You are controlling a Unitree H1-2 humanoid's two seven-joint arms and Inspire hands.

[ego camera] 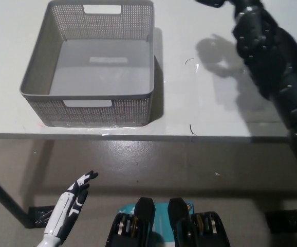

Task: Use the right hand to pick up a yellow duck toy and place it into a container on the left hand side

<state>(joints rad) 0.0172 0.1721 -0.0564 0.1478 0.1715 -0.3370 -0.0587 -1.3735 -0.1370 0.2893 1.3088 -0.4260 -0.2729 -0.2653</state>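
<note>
Transfer step: the right arm (272,62) reaches past the frame's top right; its hand's state cannot be told. The duck is out of view. Next, carry left over the basket (138,105); the left hand (71,203) rests open, lower left.

The black right arm (274,67) is a bulky, segmented shell of glossy dark plastic, with small pale screw heads dotting the panels just behind its hand, which is mostly cut off by the frame's top edge. The slim white left hand (72,201) has black fingers and black panels along its back.
</note>
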